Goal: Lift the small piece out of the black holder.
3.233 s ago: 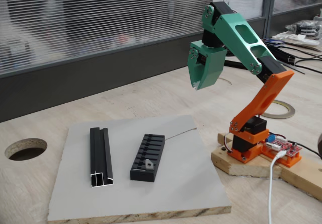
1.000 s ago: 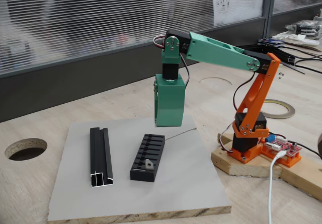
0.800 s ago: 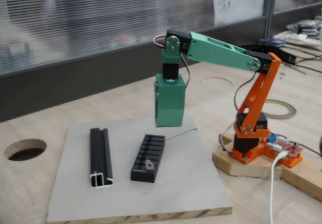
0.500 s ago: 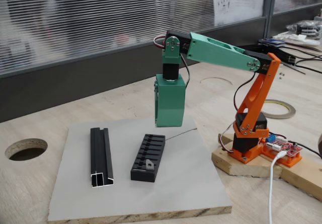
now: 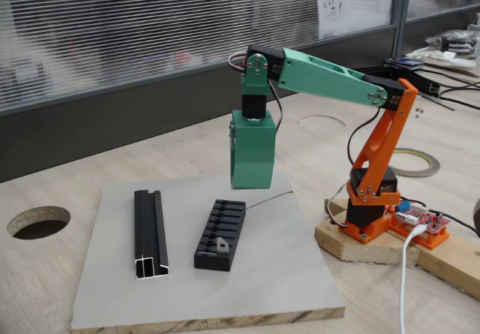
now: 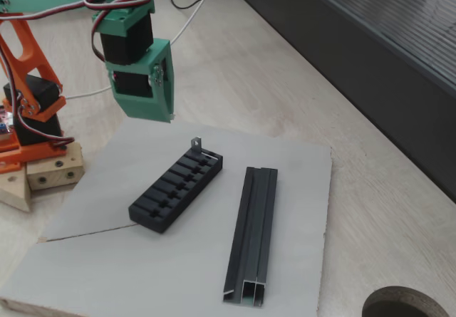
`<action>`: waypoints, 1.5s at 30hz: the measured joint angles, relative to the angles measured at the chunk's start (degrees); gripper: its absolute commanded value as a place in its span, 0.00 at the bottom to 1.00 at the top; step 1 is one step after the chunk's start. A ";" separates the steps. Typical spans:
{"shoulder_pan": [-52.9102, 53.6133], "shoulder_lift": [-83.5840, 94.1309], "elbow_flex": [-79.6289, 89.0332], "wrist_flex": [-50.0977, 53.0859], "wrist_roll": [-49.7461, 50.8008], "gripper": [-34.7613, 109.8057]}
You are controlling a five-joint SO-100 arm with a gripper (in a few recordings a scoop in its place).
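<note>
Small piece (image 5: 222, 240) sits upright in end slot of black holder (image 5: 220, 234), at holder's near end in one fixed view; in other view tab (image 6: 195, 144) sticks up at far end of holder (image 6: 176, 188). Gripper (image 5: 251, 176) hangs above grey board (image 5: 285, 274), well apart from tab; also seen (image 6: 158, 110). Jaws appear closed, empty, though hard to confirm. Risks, as judgement: descent off-line strikes holder, shoves it across board; tiny tab slips from pinch; long black rail (image 5: 150, 233) beside holder could be mistaken for target.
</note>
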 measured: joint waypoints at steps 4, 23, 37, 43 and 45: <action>-0.09 0.00 0.00 0.00 0.00 0.43; 0.18 0.00 0.00 -0.18 -0.26 0.49; 0.00 0.35 8.44 -0.53 -0.26 0.49; 0.00 5.98 10.63 -0.09 -0.26 0.49; 0.00 6.33 10.63 -0.09 -0.26 0.49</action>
